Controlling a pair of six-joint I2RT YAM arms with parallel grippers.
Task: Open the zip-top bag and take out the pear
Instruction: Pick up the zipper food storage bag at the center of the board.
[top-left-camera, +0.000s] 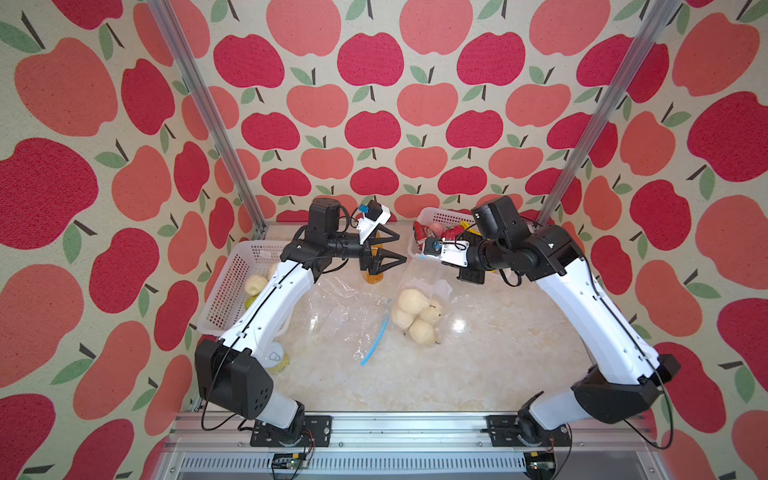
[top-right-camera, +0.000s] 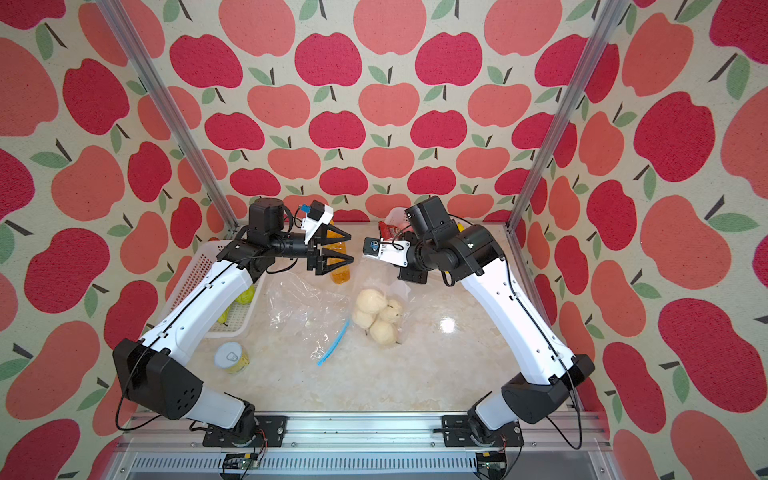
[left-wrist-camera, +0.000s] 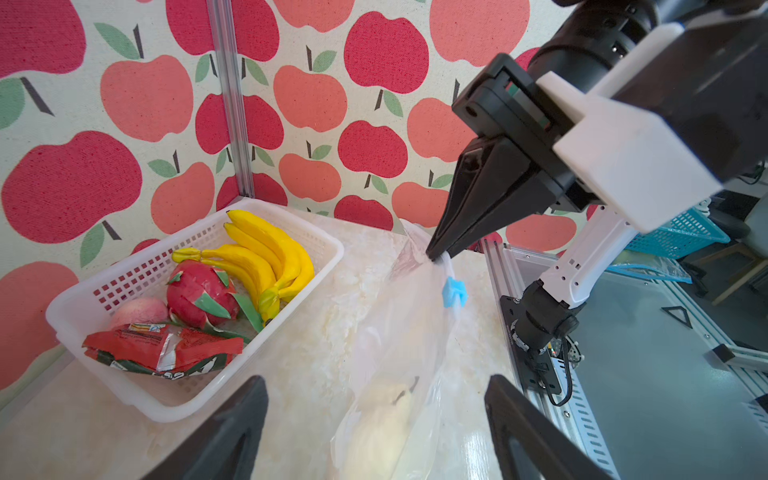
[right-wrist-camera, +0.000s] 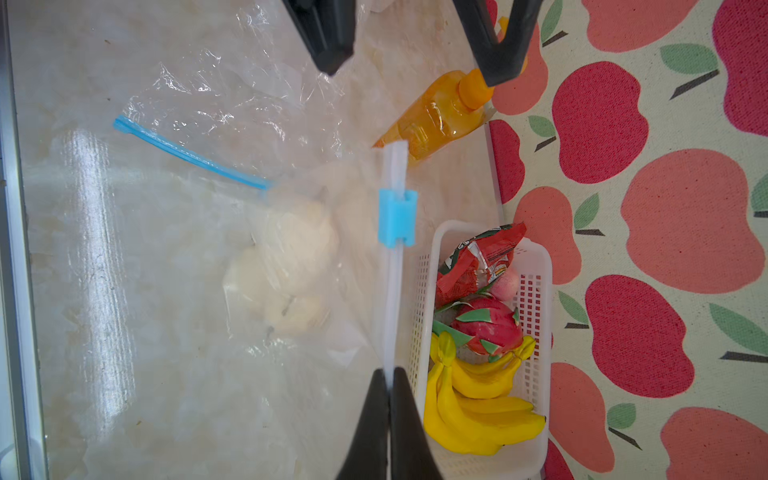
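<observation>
A clear zip-top bag (top-left-camera: 419, 291) lies mid-table with several pale pears (top-left-camera: 415, 313) (top-right-camera: 376, 313) inside. My right gripper (right-wrist-camera: 388, 378) is shut on the bag's white zip strip (right-wrist-camera: 392, 270) at one end and lifts it off the table. A blue slider (right-wrist-camera: 397, 216) (left-wrist-camera: 454, 292) sits on the strip a short way from the fingers (left-wrist-camera: 478, 208). My left gripper (top-left-camera: 402, 249) (top-right-camera: 351, 248) hangs open facing the right one, above the strip's far end. Between its fingers in the wrist view lies the bag with a pear (left-wrist-camera: 386, 419).
An empty clear bag (top-left-camera: 345, 316) with a blue zip strip (top-left-camera: 376, 338) lies left of the pears. An orange bottle (top-left-camera: 372, 276) lies under the left gripper. A white basket (left-wrist-camera: 332, 245) holds bananas, dragon fruit and a snack packet. Another basket (top-left-camera: 249, 245) and a can (top-right-camera: 232, 356) stand at the left.
</observation>
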